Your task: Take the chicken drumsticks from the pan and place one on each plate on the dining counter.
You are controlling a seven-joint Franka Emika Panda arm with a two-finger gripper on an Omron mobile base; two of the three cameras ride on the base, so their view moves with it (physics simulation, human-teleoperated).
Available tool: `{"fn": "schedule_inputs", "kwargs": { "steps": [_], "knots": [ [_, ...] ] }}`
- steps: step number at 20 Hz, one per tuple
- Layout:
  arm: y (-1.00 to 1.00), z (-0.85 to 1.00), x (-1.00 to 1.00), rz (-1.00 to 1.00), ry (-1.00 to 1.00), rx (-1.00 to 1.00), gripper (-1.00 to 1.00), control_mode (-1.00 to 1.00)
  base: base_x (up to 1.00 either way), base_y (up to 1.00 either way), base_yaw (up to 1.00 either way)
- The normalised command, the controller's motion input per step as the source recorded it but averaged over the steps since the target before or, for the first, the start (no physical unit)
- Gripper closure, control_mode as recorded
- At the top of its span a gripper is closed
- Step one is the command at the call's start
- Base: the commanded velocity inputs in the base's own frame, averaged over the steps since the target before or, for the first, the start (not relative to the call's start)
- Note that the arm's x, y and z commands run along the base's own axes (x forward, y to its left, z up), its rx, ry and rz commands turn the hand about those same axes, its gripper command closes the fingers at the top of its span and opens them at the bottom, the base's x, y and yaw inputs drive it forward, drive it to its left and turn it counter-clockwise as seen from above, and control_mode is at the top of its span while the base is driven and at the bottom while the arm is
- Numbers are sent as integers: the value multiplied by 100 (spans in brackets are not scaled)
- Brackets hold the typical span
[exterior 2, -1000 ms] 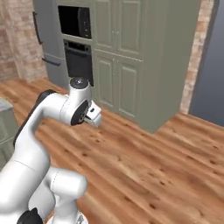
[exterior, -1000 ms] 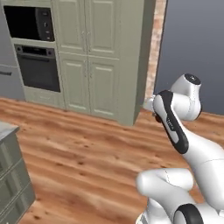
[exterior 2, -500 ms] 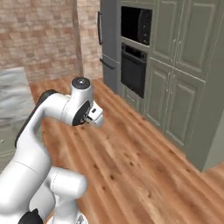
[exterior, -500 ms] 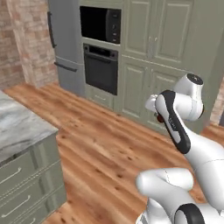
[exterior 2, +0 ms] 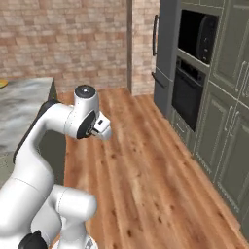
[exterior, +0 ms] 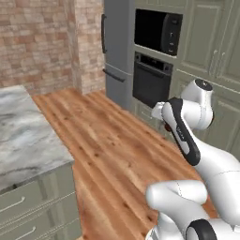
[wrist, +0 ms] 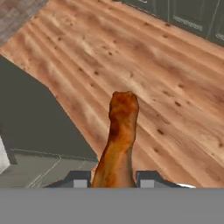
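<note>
Marble, grey-white and veined, was the wide dining counter at the left of the left base view, so the carry wasn't far off. The pincer was clenched on an orange-brown browned chicken drumstick, hanging over wooden plank floor. I'd keep the hand level and steady until a plate turned up.

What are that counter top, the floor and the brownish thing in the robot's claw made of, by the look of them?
The counter top looks like polished marble: grey-white with darker veins. The floor looks like varnished wood: orange-brown planks with grain and knots. The drumstick, clamped in the gripper, looks like browned cooked meat: mottled orange-brown, knobbly at the end, though the rendering leaves it rough.
</note>
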Motion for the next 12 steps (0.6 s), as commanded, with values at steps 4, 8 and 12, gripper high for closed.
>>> {"fn": "schedule_inputs", "kwargs": {
  "steps": [4,8,12],
  "knots": [
    [0,0,0,0,0,0,100,100,100,-82,35],
    [0,0,0,0,0,0,100,100,100,-69,36],
    [0,0,0,0,0,0,100,100,100,-53,40]
  ]
}}
